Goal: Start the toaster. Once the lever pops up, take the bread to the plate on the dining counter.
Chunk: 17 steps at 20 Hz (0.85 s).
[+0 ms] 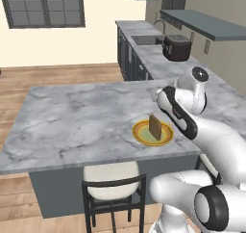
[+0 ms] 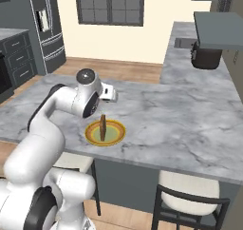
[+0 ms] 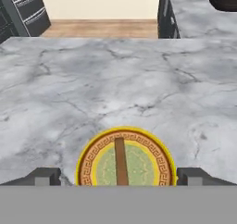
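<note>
Centrally, at the near edge of the dining counter, the plate carries the bread, standing upright on edge; gripper spread wide and empty, fingertips flanking the plate at 9 and 3 o'clock; toaster at 1 o'clock on the far worktop

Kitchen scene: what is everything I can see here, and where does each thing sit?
Round yellow plate with orange rim: one, near edge of the dining counter.
Thin tan-brown bread slice: one, standing on edge on the plate.
Grey-white marble dining counter: one, wide slab on dark base.
Glossy black-brown toaster: one, on the long worktop by the sink.
Black chairs with pale cushions: two, tucked under the counter.
White robot arm's gripper: one, open, fingertips either side of the plate.
</note>
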Tool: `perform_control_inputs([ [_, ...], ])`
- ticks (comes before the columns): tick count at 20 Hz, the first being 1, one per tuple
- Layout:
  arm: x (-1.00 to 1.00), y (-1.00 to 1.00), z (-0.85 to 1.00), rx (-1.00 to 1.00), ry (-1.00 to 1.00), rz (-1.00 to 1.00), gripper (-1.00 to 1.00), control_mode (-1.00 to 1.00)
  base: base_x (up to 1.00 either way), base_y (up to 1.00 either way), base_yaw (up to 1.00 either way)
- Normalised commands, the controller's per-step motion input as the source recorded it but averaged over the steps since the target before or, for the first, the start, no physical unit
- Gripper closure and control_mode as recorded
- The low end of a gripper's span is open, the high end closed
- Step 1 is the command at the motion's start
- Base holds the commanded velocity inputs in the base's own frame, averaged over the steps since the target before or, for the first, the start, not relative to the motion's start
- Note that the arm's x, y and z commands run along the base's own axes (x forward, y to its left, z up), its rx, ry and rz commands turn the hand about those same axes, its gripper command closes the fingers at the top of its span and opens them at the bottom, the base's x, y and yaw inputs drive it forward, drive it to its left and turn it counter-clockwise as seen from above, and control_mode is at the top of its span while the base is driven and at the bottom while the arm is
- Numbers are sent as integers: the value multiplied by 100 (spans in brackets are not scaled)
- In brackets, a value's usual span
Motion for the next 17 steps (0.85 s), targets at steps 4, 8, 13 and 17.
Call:
perform_control_inputs([
  [4, -59, 0, 29, -1, 11, 0, -100, -100, 0, 0, 0],
  [8, -76, -8, 14, 0, 7, 0, -100, -100, 0, 0, 0],
  [13, -86, -19, 2, 0, 4, 0, -100, -100, 0, 0, 0],
  [17, -77, -3, 0, -3, 5, -3, -100, -100, 0, 0, 0],
])
